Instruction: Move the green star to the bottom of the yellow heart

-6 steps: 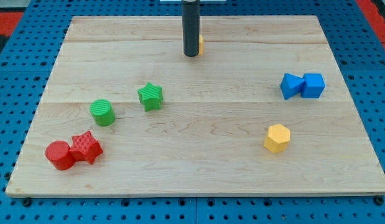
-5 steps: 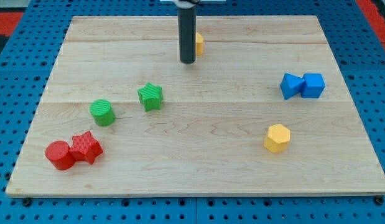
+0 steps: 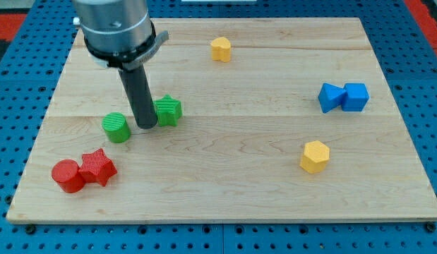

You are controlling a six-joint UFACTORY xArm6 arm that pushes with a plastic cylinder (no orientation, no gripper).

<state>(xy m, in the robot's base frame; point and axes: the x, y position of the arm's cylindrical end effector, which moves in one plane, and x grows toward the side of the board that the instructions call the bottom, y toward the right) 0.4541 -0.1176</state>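
Where green star (image 3: 169, 111) sits, my tip (image 3: 146, 125) touching leftward

Table (image 3: 225, 190): pale wooden board on a blue pegboard.

Lying on it:
- green star (image 3: 169, 111), left of centre; my tip (image 3: 146, 125) appears to touch its left side
- green cylinder (image 3: 116, 128), just left of the tip
- red cylinder (image 3: 67, 176) and red star (image 3: 97, 166), touching, bottom left
- yellow heart (image 3: 220, 49), near the top edge
- yellow hexagon (image 3: 315, 156), lower right
- two blue blocks (image 3: 343, 97), touching, at the right; the right one a cube
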